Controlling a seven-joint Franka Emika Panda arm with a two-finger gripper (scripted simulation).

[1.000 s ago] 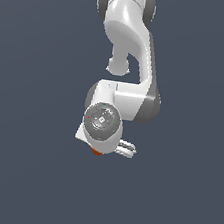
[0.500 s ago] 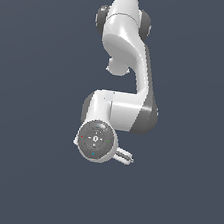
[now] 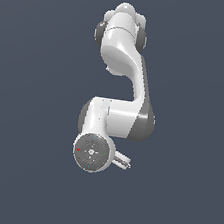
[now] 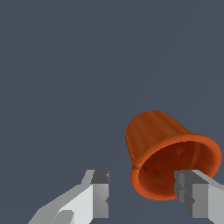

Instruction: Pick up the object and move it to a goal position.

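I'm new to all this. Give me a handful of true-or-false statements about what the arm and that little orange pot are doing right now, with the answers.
1. The pot lies tipped, its opening facing the wrist camera. True.
2. The gripper is clamped shut with nothing between its fingers. False: the fingers stand apart, and the pot's rim sits between them.
3. In the exterior view the pot shows plainly beside the arm. False: the arm hides it there.
4. The pot's inside is a darker red than its outside. True.
5. The pot is blue. False: it is orange-red.
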